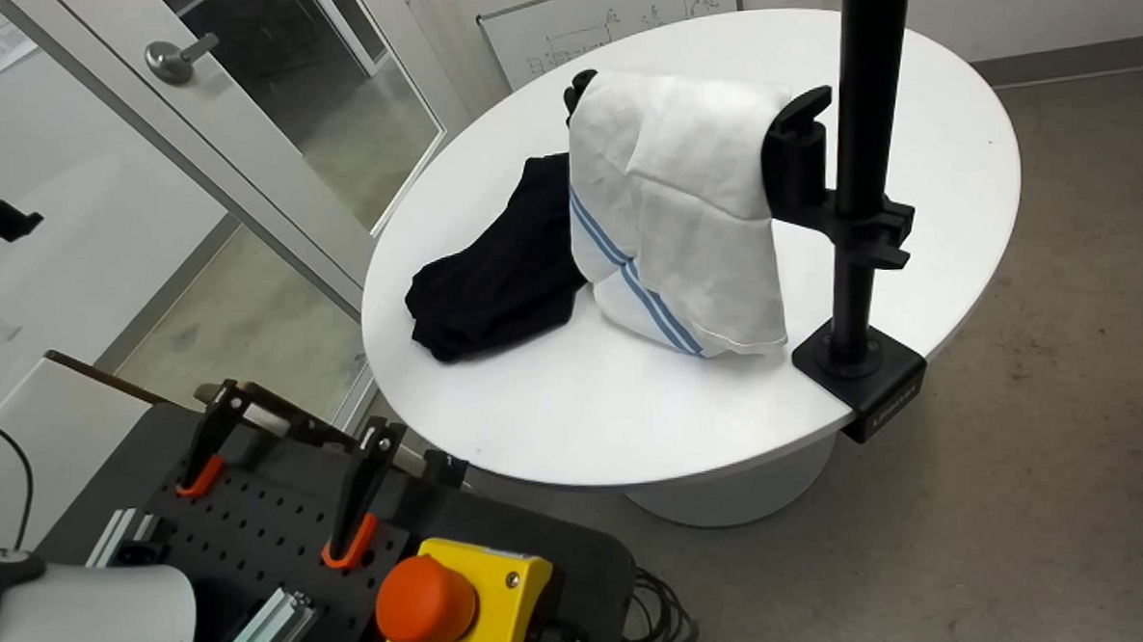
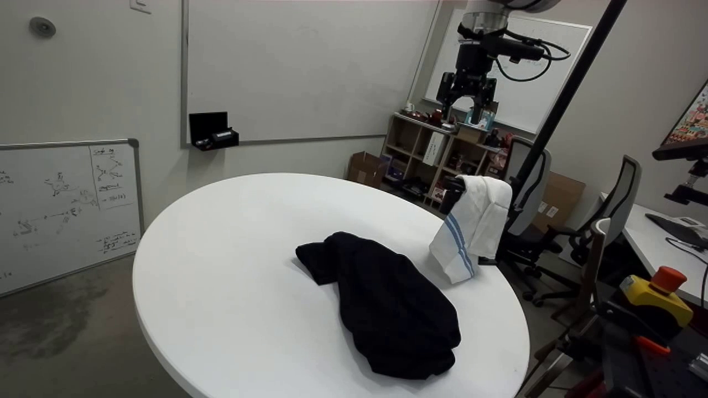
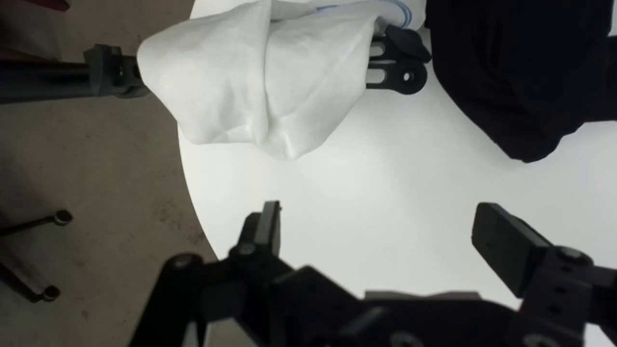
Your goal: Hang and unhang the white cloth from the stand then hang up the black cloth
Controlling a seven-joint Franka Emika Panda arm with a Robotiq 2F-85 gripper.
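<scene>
Whiteboards [image 2: 310, 72] line parts of the room around a round white table [image 1: 498, 411], the work surface. At its edge, from where I stand, the black stand [image 1: 865, 144] is fixed by its base [image 1: 849, 386]. The white cloth [image 1: 682, 200] is draped over the stand's side arm [image 3: 385, 62], fabric falling on both sides. The black cloth [image 1: 502, 266] lies crumpled on the table, out past the side arm. The gripper [image 3: 378, 226] has its jaws spread wide, nothing between them, above the table and to one side of the hung cloth.

Step in hand, as judged: hanging appears complete; unhanging the white cloth should follow. Bring the gripper over the raised fold [image 3: 265, 86] that crosses the side arm; the fingers [image 3: 508, 250] face each other in the direction that pinches it. Descend only until they straddle fabric; going deeper risks clamping the rigid arm underneath. Close, then lift straight up before travelling sideways. Keep trailing fabric clear of the slotted tip [image 3: 415, 86], which could snag it. Watch the blue stripes [image 1: 666, 312] to confirm that the lower portion comes free.
</scene>
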